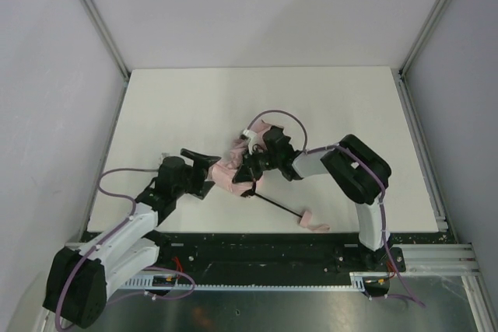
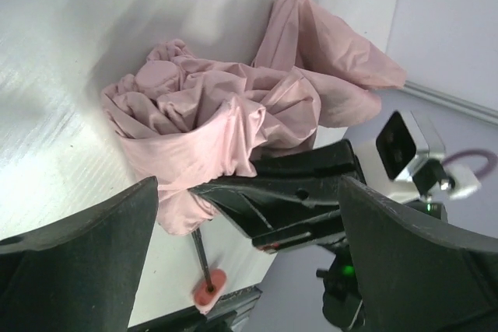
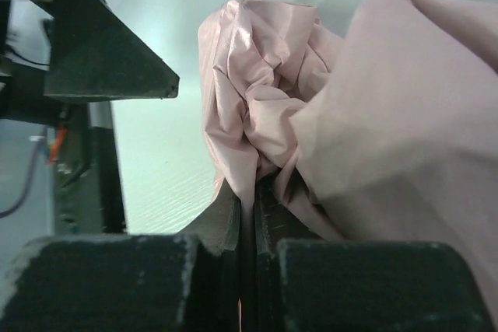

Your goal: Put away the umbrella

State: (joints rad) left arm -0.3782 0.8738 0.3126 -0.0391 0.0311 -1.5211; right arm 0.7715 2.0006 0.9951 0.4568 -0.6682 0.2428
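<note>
The umbrella [image 1: 230, 167] lies mid-table as a crumpled pale pink fabric bundle. Its thin black shaft [image 1: 278, 204] runs toward the front right and ends in a small pink handle [image 1: 313, 223]. My right gripper [image 1: 250, 170] reaches in from the right, and its wrist view shows the jaws [image 3: 247, 201] shut on a fold of the pink fabric [image 3: 264, 75]. My left gripper [image 1: 212, 175] stands wide open just left of the bundle. In the left wrist view its fingers [image 2: 85, 262] flank the fabric [image 2: 210, 122], the shaft [image 2: 200, 248] and the right gripper's black jaws, gripping nothing.
The white table [image 1: 194, 106] is bordered by grey walls and aluminium frame posts [image 1: 97, 17]. A black rail [image 1: 257, 250] runs along the near edge between the arm bases. Purple cables [image 1: 284, 118] loop over both arms.
</note>
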